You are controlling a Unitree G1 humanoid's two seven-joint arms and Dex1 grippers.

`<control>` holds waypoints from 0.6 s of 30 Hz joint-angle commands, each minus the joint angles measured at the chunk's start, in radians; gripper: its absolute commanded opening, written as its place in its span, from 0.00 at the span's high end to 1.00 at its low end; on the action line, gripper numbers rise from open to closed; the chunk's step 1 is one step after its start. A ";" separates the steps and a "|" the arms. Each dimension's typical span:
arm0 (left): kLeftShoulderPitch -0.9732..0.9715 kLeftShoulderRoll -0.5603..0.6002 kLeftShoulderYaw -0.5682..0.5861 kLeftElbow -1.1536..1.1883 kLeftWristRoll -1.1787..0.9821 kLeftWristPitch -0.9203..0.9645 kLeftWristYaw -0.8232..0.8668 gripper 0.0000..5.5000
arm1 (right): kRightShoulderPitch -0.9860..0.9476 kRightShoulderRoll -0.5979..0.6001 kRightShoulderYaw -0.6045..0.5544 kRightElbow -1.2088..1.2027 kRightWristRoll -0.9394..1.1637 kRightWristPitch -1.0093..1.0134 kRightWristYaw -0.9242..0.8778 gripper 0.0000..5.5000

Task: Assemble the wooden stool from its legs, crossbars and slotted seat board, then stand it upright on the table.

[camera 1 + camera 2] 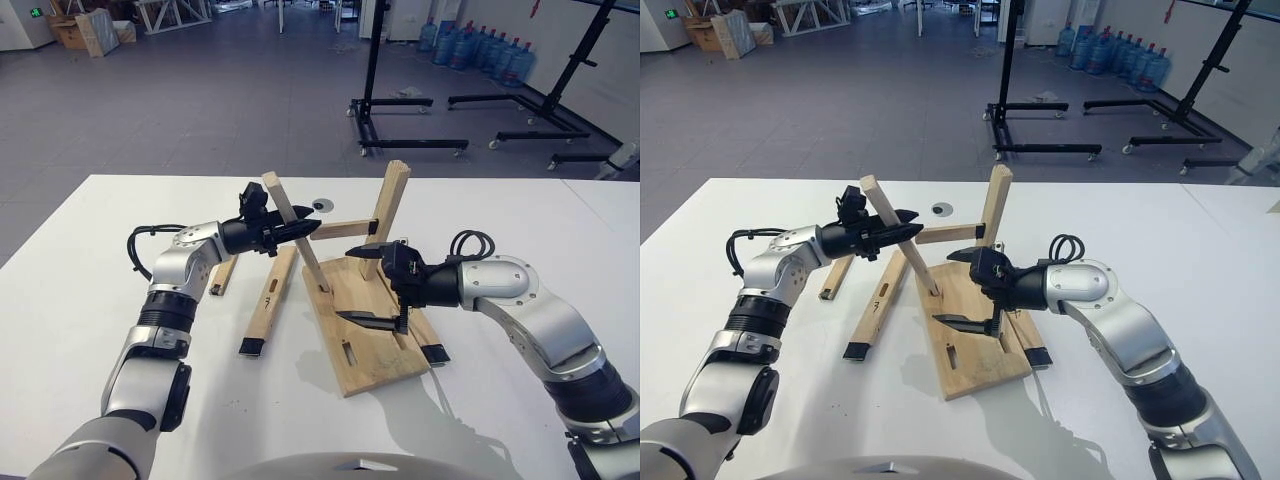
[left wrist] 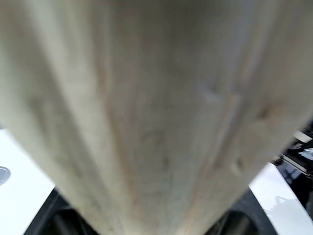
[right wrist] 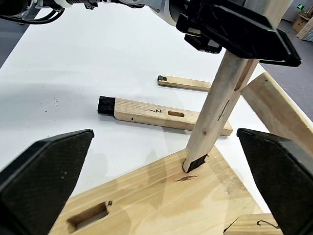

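The board (image 1: 365,365) is laid flat on the bench (image 1: 80,260). Two tilted legs are stood on it, the left leg (image 1: 313,265) and the right leg (image 1: 390,200), with a crossbar (image 1: 342,229) seen between them. The left hand (image 1: 305,230) appears closed on the left leg's upper part. The right hand (image 1: 365,284) is held wide open over the board, just beside the right leg, with nothing gripped. A loose leg (image 1: 270,300) is laid on the bench beside the board.
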 commanded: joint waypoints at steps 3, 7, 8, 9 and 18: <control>-0.022 0.021 -0.028 0.006 0.026 0.036 -0.028 0.63 | -0.004 0.001 -0.002 -0.003 0.002 0.009 -0.003 0.02; -0.037 0.031 -0.024 0.005 0.031 0.048 -0.033 0.63 | -0.004 0.003 -0.001 -0.004 0.003 0.010 -0.003 0.02; -0.040 0.037 -0.028 0.004 0.038 0.046 -0.036 0.63 | -0.004 0.003 -0.001 -0.004 0.003 0.011 -0.003 0.02; -0.043 0.041 -0.032 0.004 0.045 0.044 -0.039 0.63 | -0.004 0.004 0.000 -0.004 0.003 0.012 -0.003 0.02; -0.073 0.059 -0.053 0.054 0.099 -0.007 -0.034 0.63 | -0.002 0.009 0.004 -0.007 0.003 0.014 -0.006 0.02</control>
